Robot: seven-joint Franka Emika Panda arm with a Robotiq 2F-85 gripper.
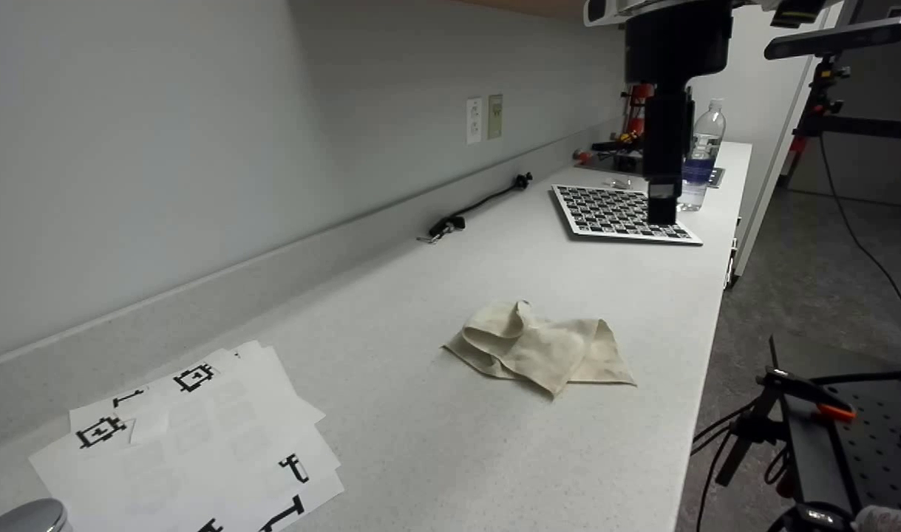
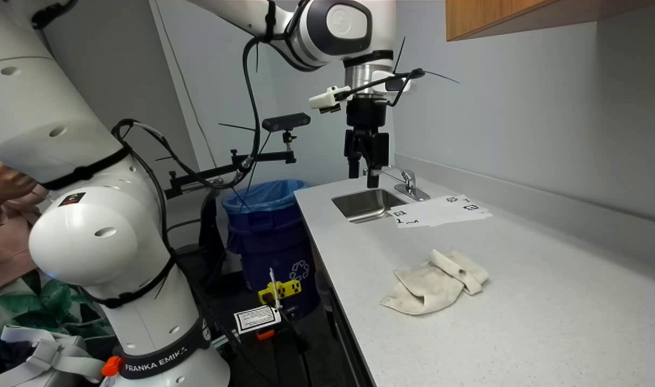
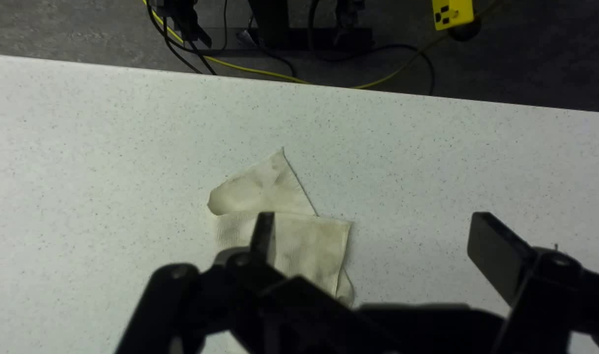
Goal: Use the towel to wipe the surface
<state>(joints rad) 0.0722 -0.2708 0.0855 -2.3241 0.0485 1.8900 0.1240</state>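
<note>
Gripper [image 3: 372,235] spread wide above speckled counter [image 3: 451,162] bearing rumpled towel [image 1: 546,351]; grey wall [image 1: 199,148] alongside.

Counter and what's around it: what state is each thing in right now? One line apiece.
Gripper, open, holding nothing.
Towel, crumpled, lying unheld on the counter.
Papers, overlapping in a loose pile.
Checkered board, lying patterned side up.
Blue-labelled bottle, upright; fill level unclear.
Blue bin, open at the top, lined with a bag.
White wall outlet, nothing plugged in.
Faucet, not running.
</note>
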